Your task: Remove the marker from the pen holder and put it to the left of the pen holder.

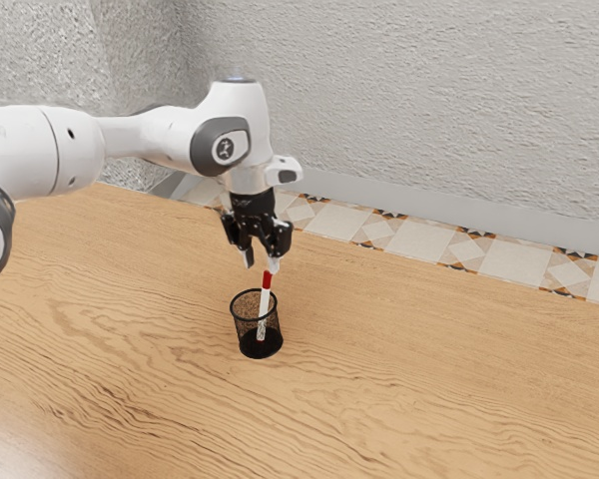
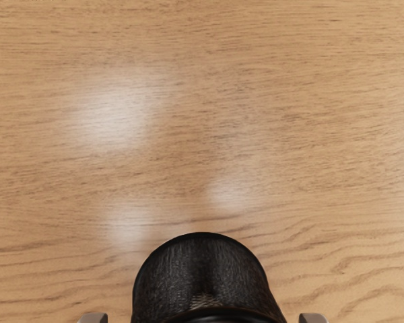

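My gripper spread above pen holder | marker likely light, stiff, slick | I'd pinch red band above holder

Marker seemingly aslant in holder

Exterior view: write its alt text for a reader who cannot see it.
The open black gripper of a white robot arm hovers by the top of a red-and-white marker, which leans slightly in a black mesh pen holder on a wooden table.
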You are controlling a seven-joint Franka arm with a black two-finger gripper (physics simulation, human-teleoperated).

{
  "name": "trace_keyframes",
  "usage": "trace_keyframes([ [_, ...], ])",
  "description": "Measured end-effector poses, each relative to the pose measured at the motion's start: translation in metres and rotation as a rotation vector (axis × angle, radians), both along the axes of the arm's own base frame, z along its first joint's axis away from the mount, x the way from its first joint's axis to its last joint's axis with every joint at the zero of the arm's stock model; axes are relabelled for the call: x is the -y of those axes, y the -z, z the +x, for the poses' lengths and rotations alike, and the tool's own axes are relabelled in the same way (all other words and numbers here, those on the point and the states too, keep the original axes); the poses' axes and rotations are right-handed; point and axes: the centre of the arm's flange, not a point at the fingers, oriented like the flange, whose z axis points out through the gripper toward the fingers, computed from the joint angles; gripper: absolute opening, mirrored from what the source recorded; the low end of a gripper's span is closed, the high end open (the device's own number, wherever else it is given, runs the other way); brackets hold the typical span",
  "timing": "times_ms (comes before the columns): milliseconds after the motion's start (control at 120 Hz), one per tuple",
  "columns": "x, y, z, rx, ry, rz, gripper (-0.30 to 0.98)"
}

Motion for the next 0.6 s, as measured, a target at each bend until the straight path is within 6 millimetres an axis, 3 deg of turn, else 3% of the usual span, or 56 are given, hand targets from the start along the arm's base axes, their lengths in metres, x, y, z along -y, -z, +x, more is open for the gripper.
trace_keyframes([
  [200, -0.002, 0.022, 0.009, -0.013, -0.015, -0.023, 0.31],
  [600, 0.005, 0.023, 0.000, -0.062, -0.016, -0.032, 0.29],
])
